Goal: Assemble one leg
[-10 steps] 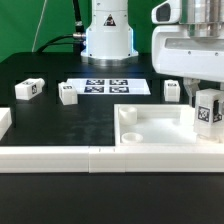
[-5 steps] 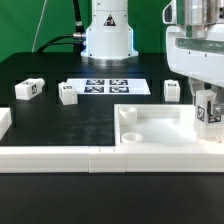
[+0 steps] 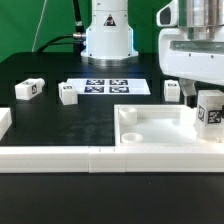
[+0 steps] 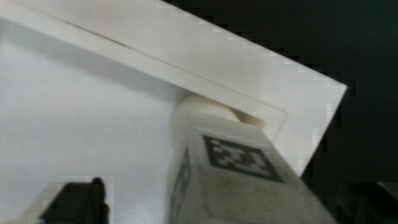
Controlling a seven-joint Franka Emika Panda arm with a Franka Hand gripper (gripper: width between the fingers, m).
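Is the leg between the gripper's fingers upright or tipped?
Upright: the leg stands vertical between the open fingers at the tray's corner, its tag squarely facing the exterior view.

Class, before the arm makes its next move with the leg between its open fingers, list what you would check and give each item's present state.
1. Grip: the leg sits between the open fingers, not gripped: not ok.
2. Leg upright: ok.
3. Leg at the tray corner on the exterior view's right: ok.
4. Alignment underneath the leg: cannot tell, hidden.
5. Three spare legs lying off the tray: ok.
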